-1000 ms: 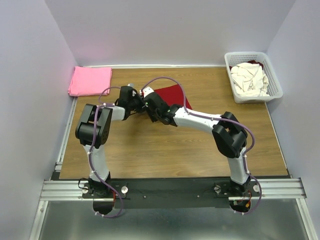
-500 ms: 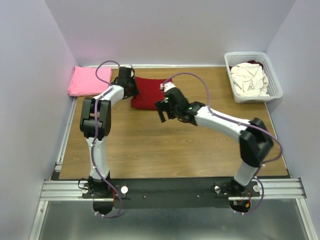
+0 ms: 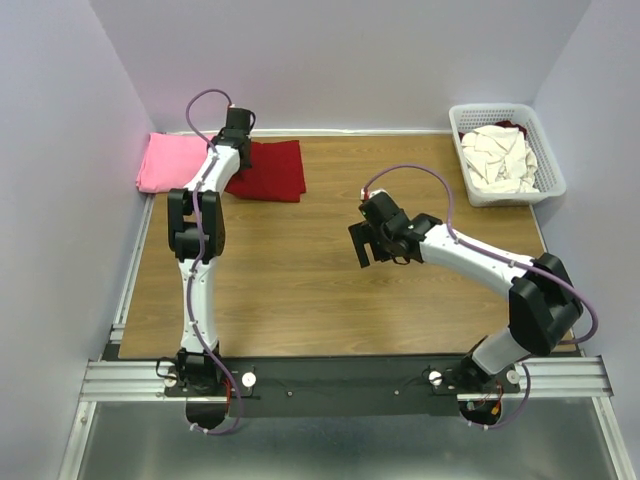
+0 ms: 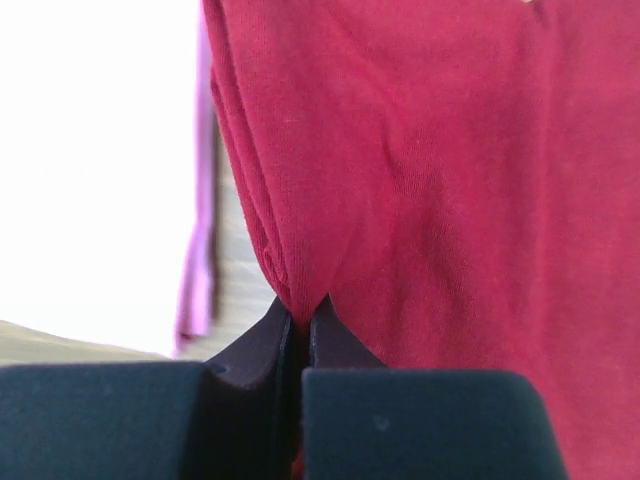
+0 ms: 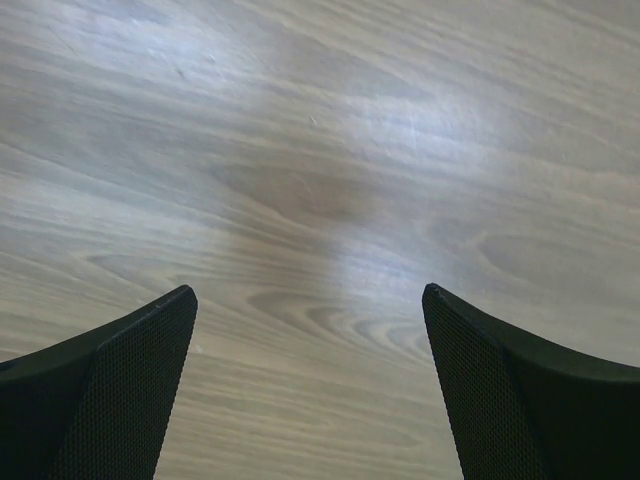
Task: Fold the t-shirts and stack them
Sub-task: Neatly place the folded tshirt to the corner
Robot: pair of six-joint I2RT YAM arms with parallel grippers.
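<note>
From my seat: the folded bright pink t-shirt (image 3: 180, 162) sits in the far left corner of the wooden table (image 3: 300, 300). Just beside it, my left gripper (image 4: 300, 318) has its jaws squeezed together on a bunched edge of the folded dark red t-shirt (image 3: 272, 170), which lies flat on the wood. At mid-table the right gripper (image 5: 308, 292) hangs over bare wood, jaws spread wide and holding nothing. At far right, crumpled cream-white t-shirts (image 3: 500, 158) are piled in the white plastic lattice basket (image 3: 548, 178).

Left tool (image 4: 298, 316) dragged dark red shirt (image 3: 270, 170) beside pink shirt (image 3: 165, 163), right tool (image 5: 308, 292) withdrawn rightward
</note>
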